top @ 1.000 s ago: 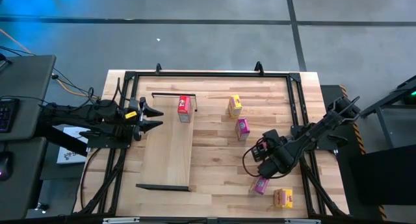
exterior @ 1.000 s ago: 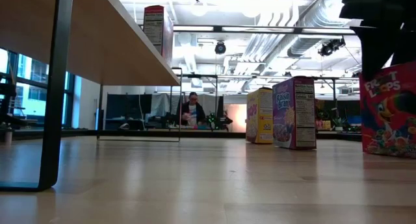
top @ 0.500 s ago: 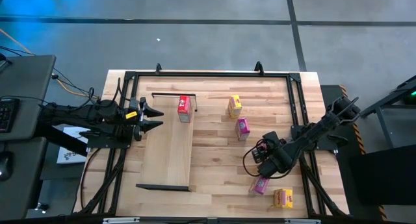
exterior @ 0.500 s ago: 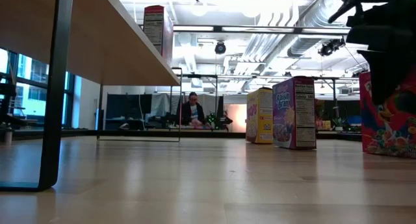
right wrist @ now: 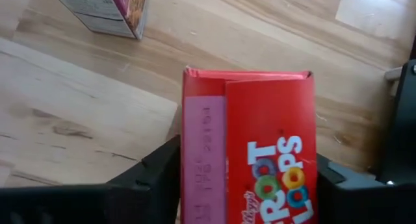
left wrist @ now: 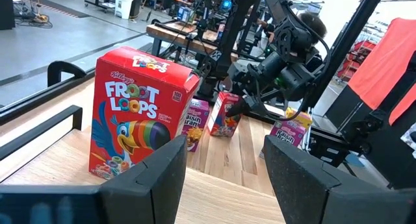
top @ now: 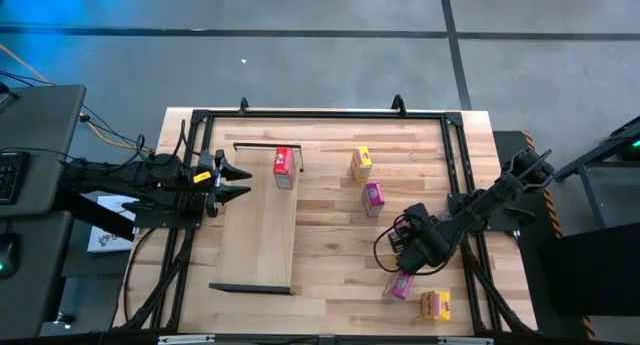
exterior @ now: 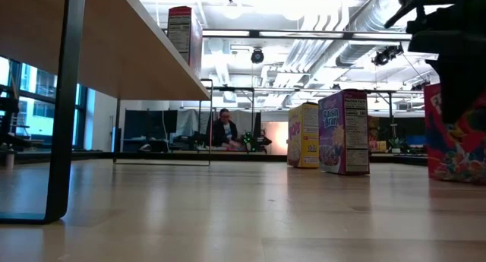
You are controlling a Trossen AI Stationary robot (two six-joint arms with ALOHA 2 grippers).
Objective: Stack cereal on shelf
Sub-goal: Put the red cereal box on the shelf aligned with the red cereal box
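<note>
Right wrist view alone shows the right tool (right wrist: 244,178) spread astride the Froot Loops box (right wrist: 250,143).

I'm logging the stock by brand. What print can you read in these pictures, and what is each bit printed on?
"Kellogg's FROOT LOOPS": red box on the shelf.
"ROOT LOOPS": red box between the right gripper fingers.
"Raisin Bran": purple box.
"Raisin Bran": box near the right arm.
Nutrition panels: too small.

Upright red Froot Loops box (left wrist: 142,115) on shelf (left wrist: 214,198), open left claw (left wrist: 224,178) near
</note>
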